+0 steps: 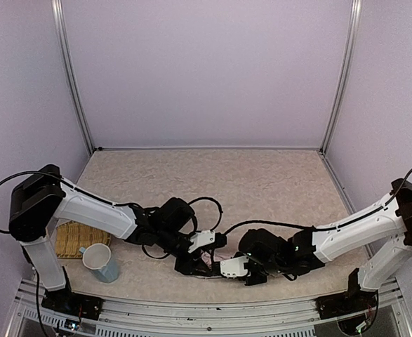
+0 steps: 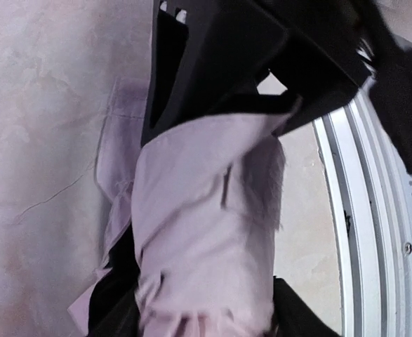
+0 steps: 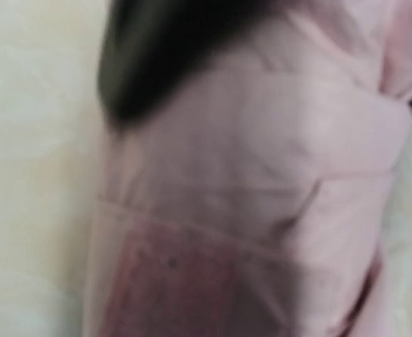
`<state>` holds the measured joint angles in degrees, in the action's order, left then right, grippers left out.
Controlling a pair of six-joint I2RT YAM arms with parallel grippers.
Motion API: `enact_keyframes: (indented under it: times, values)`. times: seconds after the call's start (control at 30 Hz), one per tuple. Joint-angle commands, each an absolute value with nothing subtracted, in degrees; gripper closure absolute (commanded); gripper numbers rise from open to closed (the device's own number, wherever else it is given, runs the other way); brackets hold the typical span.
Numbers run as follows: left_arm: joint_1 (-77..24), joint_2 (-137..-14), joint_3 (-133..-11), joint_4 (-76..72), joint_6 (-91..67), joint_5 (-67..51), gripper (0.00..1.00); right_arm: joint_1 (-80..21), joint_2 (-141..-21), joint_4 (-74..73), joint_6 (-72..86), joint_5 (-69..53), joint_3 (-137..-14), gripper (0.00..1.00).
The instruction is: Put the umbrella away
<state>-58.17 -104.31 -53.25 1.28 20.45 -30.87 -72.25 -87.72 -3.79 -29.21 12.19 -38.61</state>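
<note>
Left gripper (image 1: 191, 265) sits low over the near middle of the table (image 1: 213, 175), its black jaws buried in the folded umbrella (image 2: 206, 232); whether they clamp the fabric or merely press against it cannot be told. In the left wrist view the pale pink bundle runs lengthwise through the frame, with black lining showing at its lower left edge and a large black part overlapping its upper end. Right gripper (image 1: 251, 275) lies just beside the left one, close to the table's front rail (image 2: 360, 225); its own view is blurred, filled with pink fabric, and its opening cannot be told. Both arms reach inward from their bases, elbows bent and forearms low, the 2 wrists nearly meeting.
</note>
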Motion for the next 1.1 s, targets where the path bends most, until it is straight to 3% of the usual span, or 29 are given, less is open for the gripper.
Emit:
enact_keyframes:
  times: [0.0,0.03,0.17,0.33,0.47,0.67,0.87,1.07]
  values:
    - [-55.2,-94.1,-43.9,-10.2,16.3,-26.7,0.28,-70.5,-87.2,-13.7,-27.5,5.2,-38.8,1.0]
    - [-55.1,-92.1,-42.1,-13.8,15.6,-25.1,0.16,-70.0,-87.0,-14.2,-27.2,4.3,-39.3,1.0]
    - [-55.5,-84.3,-34.1,-24.7,15.0,-17.4,0.11,-68.8,-86.9,-16.2,-26.7,-0.9,-40.0,1.0]
    - [-62.4,-75.3,-24.2,-35.2,23.0,-5.1,0.16,-65.6,-90.2,-22.1,-25.2,-11.9,-43.0,1.0]
    - [-70.9,-73.1,-22.1,-32.8,31.2,2.6,0.27,-62.9,-94.5,-28.0,-24.3,-18.2,-46.8,1.0]
    - [-79.7,-82.4,-25.5,-29.4,38.0,13.5,0.13,-60.2,-99.4,-34.0,-24.6,-23.4,-51.3,1.0]
    - [-79.8,-94.6,-32.4,-28.4,40.8,19.1,0.09,-58.4,-104.3,-37.6,-25.3,-25.9,-55.0,1.0]
    - [-76.1,-100.3,-37.7,-21.4,38.4,15.2,0.08,-56.8,-107.5,-38.4,-26.1,-27.0,-56.7,1.0]
